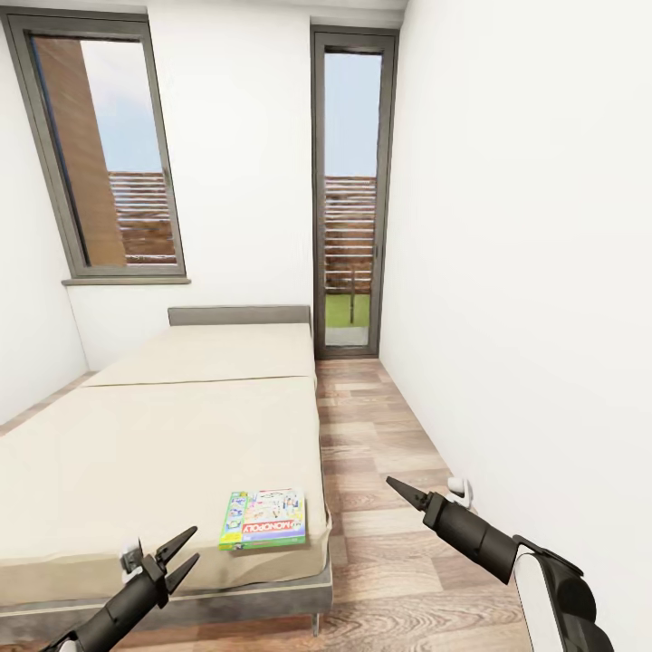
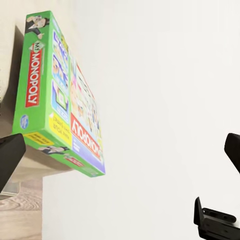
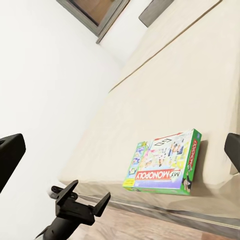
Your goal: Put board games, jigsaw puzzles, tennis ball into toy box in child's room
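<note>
Currently both empty: left gripper point(image 1: 181, 552) spread, right gripper point(image 1: 398, 489) spread too; board game point(image 1: 263, 519) overhangs bed point(image 1: 136, 453) corner, nudge could drop it.

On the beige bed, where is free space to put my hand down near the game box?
Bare beige mattress stretches from the green Monopoly game box toward the grey headboard and toward the left hand. It is tight only at the foot corner, where the box lies.
</note>
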Available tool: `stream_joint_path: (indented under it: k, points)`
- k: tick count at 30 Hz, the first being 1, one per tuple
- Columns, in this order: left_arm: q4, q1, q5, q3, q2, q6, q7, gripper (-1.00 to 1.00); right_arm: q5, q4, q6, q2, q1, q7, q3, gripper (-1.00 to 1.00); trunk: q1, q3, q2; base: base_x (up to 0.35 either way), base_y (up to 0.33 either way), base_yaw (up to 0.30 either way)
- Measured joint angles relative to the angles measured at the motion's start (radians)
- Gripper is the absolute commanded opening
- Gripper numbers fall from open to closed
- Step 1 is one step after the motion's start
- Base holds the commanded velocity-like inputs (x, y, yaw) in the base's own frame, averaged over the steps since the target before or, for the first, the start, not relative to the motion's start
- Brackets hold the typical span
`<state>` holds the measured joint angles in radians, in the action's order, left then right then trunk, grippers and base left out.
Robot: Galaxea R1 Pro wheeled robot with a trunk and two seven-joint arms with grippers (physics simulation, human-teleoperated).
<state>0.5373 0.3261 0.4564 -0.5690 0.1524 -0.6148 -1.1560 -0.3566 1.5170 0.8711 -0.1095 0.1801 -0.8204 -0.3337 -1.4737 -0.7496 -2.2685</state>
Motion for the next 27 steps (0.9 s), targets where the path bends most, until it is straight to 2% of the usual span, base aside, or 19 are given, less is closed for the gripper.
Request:
stream_joint_path:
  k: [12, 27]
  points:
    - [0.000, 0.000, 0.000, 0.000, -0.002, 0.001, 0.004, 1.00, 0.001, 0.000, 0.000, 0.000, 0.000, 0.000, 0.000, 1.00, 0.000, 0.000, 0.000, 0.000, 0.000, 0.000]
    - [-0.001, 0.000, 0.000, -0.003, -0.002, 0.001, 0.068, 1.00, 0.001, 0.000, 0.000, 0.000, 0.000, 0.000, 0.000, 1.00, 0.000, 0.000, 0.000, 0.000, 0.000, 0.000]
